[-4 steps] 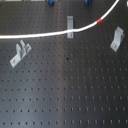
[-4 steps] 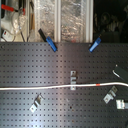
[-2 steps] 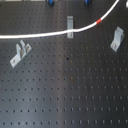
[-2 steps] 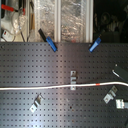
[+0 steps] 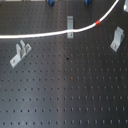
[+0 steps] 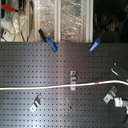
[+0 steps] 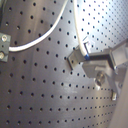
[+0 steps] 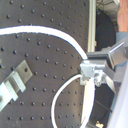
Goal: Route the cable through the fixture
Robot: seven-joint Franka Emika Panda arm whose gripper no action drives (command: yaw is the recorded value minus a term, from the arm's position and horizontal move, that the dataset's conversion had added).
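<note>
Nothing much has shifted since the earlier frames: the cable (image 5: 45,35) lies in the same sweep across the upper part of the first exterior view, its red band (image 5: 98,23) toward the upper right. In the second exterior view it crosses the middle of the frame, passing at the center bracket (image 6: 74,80), with two more brackets (image 6: 35,105) below it, lower left and lower right. From my seat, the end effector (image 8: 92,72) appears pinched on the cable partway along in the second wrist view, the cord looping away over the perforated table (image 5: 70,95). I judge the cord light, soft and floppy, so I'd keep hold at this point, since slack farther back will sag and wander.
</note>
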